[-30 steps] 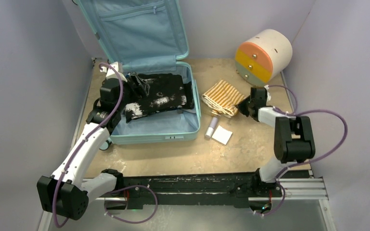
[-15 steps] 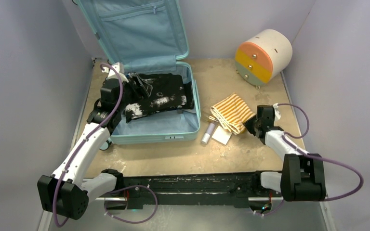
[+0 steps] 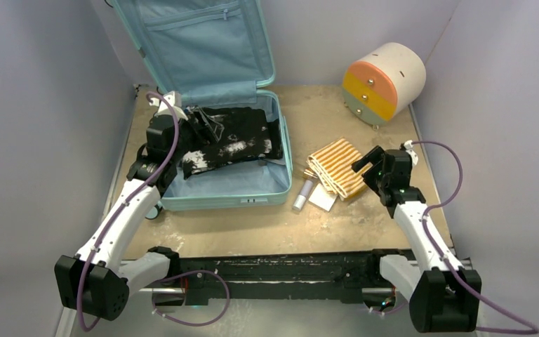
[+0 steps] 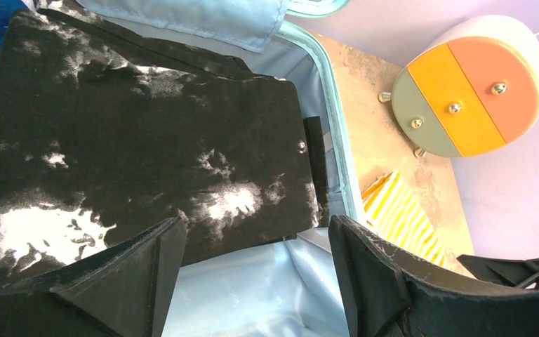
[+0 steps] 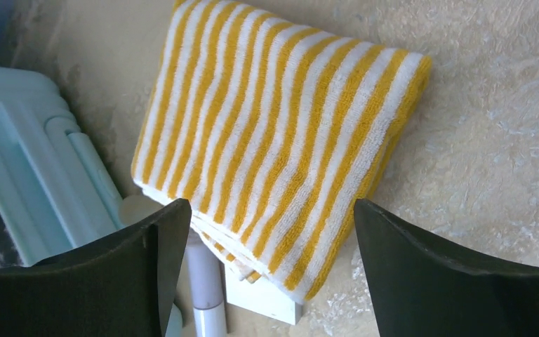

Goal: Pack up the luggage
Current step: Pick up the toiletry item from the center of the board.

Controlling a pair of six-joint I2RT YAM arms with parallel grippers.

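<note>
The suitcase (image 3: 224,191) is lying open at the back left of the table (image 3: 309,112), its lid (image 3: 196,42) standing up against the wall; a black-and-white garment (image 4: 147,154) is filling most of its base. The left gripper (image 4: 256,232) is hovering over that garment with fingers spread wide and nothing between them. The right gripper (image 5: 272,210) is hanging just above a folded striped towel (image 5: 274,126), fingers likewise wide and empty.

The shell is looking stiff and probably weighty, so it is likely best left where it is; the free top edge of the lid seems the place to take for closing. The towel is looking soft, light and floppy; pinching through all layers at the folded edge should be keeping it from opening out.

A tube (image 5: 207,295) and a small white box (image 5: 263,298) are lying partly under the towel's near corner and may be dragged along. The suitcase's raised right rim is standing between towel and base, so a clear lift is needed. Bare lining is showing in front of the garment; the drawer unit (image 3: 384,81) is sitting well apart.
</note>
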